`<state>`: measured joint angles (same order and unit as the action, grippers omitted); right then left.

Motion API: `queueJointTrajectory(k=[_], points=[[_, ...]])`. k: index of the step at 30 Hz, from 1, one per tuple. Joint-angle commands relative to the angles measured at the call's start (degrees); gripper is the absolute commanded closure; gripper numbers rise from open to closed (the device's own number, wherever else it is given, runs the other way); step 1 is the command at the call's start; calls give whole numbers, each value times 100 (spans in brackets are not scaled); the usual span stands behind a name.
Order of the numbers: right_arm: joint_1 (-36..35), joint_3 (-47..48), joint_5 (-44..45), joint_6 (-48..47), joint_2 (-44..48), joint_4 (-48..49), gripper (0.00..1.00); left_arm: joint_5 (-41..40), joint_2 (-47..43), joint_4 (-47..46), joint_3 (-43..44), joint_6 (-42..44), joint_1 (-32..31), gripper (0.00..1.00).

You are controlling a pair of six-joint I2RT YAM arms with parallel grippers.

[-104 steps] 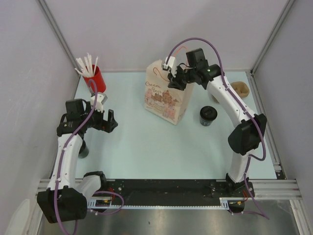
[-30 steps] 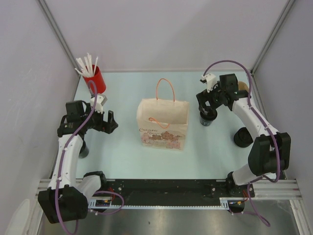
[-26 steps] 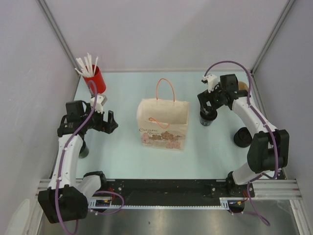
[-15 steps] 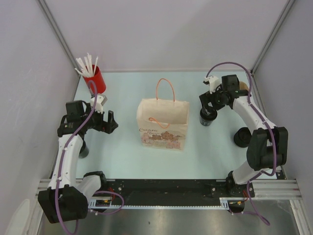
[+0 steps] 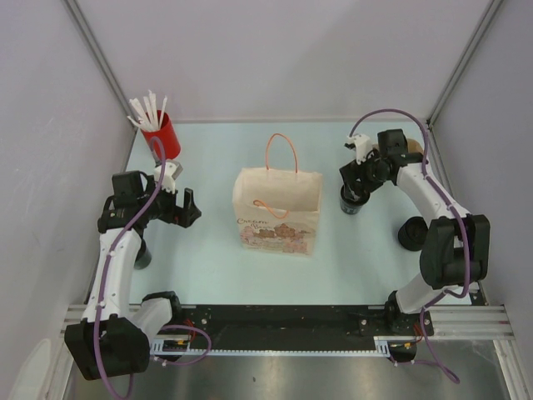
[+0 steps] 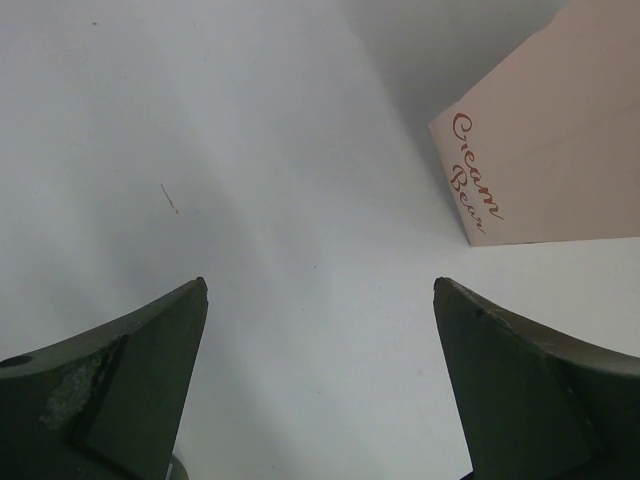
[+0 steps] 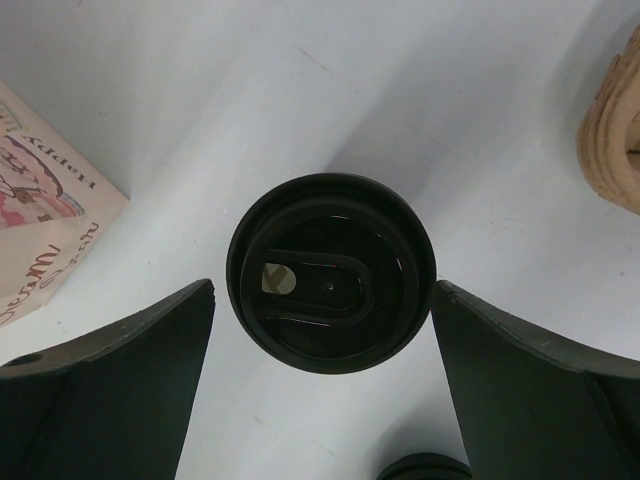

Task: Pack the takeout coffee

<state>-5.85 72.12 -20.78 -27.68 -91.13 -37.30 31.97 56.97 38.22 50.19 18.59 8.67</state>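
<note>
Pale mint tabletop (image 5: 250, 267) fills mid-frame in the top view, boxed by plain lilac-grey walls (image 5: 250, 50) at back, left and right, with silver aluminium posts (image 5: 96, 50) in the upper corners. Black rail (image 5: 283, 337) along the lower edge, brushed metal surface (image 5: 333, 379) below it. Light even, shadows soft.

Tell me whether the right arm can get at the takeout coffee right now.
Probably yes. The right gripper hangs open right over the takeout coffee, a finger to each side of its lid, and nothing lies between.
</note>
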Motion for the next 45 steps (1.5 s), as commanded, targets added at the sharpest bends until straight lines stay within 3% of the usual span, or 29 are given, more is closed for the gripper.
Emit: queueJointTrajectory(k=[1,9,13,16,23,30,36,40,45], points=[[5,30,-76,-97,-80,-102,8,187,-54,-121,-54,101,56,1],[5,22,-93,-132,-80,-146,15,161,-63,-122,-62,110,74,1],[5,22,-76,-141,-71,-155,30,170,-72,-130,-62,110,74,0],[5,30,-41,-141,-63,-155,34,170,-81,-130,-62,101,82,1],[-4,22,91,-141,-45,-137,36,187,-72,-121,-62,101,83,0],[-66,22,214,-132,-89,-102,25,196,-81,-121,-62,110,109,1],[-83,22,320,-88,-106,-76,25,196,-81,-121,-62,110,109,1],[-83,22,363,-80,-89,-67,29,205,-81,-121,-62,110,118,1],[-75,22,399,-53,-63,-41,43,205,-90,-121,-62,110,126,1]])
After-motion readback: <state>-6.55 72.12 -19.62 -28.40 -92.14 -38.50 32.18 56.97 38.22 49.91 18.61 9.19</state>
